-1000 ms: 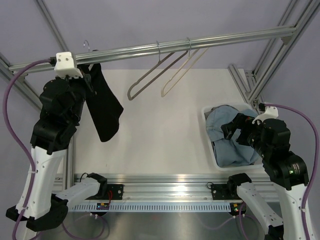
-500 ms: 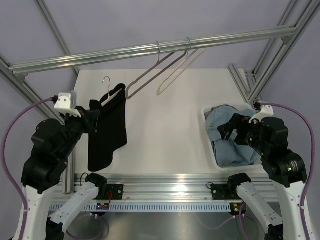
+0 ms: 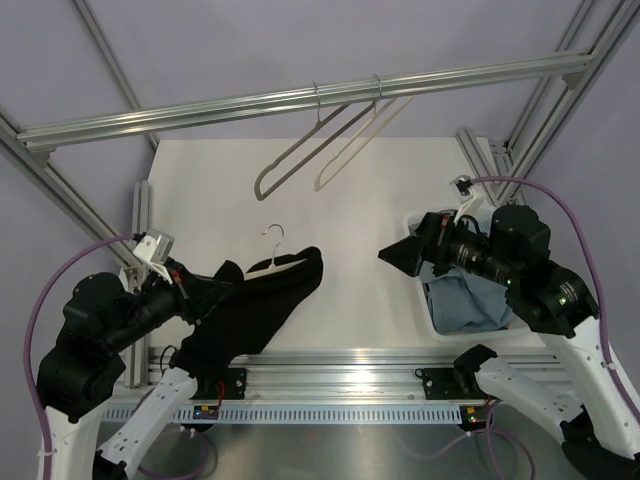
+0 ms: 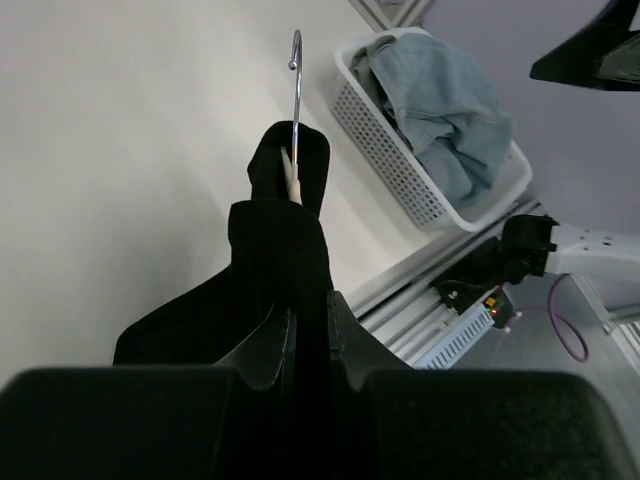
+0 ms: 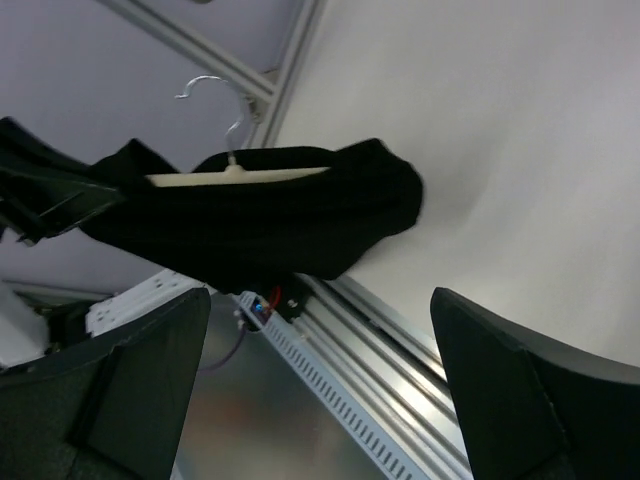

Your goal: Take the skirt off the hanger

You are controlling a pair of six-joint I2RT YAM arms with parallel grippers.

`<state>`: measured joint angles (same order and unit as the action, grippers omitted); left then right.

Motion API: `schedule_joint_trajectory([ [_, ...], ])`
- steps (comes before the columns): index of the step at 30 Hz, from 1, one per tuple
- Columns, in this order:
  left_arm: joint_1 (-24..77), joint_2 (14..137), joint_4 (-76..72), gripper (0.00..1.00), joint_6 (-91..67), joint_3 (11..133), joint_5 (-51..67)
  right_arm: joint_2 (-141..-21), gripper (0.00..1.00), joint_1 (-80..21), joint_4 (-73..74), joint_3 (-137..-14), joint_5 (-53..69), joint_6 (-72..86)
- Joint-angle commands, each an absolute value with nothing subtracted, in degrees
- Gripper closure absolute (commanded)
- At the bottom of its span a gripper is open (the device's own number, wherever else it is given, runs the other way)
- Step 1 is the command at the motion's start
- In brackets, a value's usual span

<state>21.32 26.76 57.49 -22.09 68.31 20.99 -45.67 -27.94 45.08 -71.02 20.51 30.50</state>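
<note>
**Figure: bimanual rig, one moment of the skirt-and-hanger task.** The left gripper (image 3: 205,295) was held over the near left part of the white table (image 3: 350,230). Its jaws were clamped together on a fold of the dark, near-black fabric skirt (image 3: 255,310). In the left wrist view the black fingers (image 4: 265,350) pinched the cloth from both sides.

The skirt was draped over a pale plastic clothes hanger (image 5: 240,176). The hanger's metal wire hook (image 4: 296,100) stood free above the fabric and touched nothing. The garment hung tilted, with its hooked end towards the table's middle and its lower folds reaching towards the near edge. Whether the fabric touched the table could not be told.

The right gripper (image 3: 400,255) hovered over the right half of the table, well apart from the skirt and pointing towards it. Its jaws were spread wide and held nothing.

A white perforated plastic basket (image 4: 395,165) sat at the right edge of the table and contained a crumpled light blue garment (image 4: 440,100). A bare grey-taupe hanger (image 3: 262,186) and a bare cream hanger (image 3: 322,183) hung side by side from the aluminium rail (image 3: 300,97) over the far edge.
</note>
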Motion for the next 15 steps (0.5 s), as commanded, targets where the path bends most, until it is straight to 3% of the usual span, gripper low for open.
schedule_joint_trajectory([
  [1, 21.2, 23.9, 53.1, 1.00, -25.2, 68.0, 28.9, -49.6, 0.01, -38.0, 35.6, -73.6, 15.4, 38.6],
  [4, 21.3, 22.7, 51.7, 1.00, -26.9, 66.9, 30.3, -51.9, 0.02, -45.1, 28.9, -70.2, 9.9, 44.6],
  [8, 21.2, 20.3, 48.3, 1.00, -29.3, 64.9, 33.3, -55.8, 0.17, -54.5, 21.8, -69.1, 0.7, 47.2],
  [15, 21.2, 19.3, 47.5, 1.00, -30.6, 65.0, 34.7, -66.0, 0.23, -63.9, 22.1, -76.5, -9.0, 45.5],
])
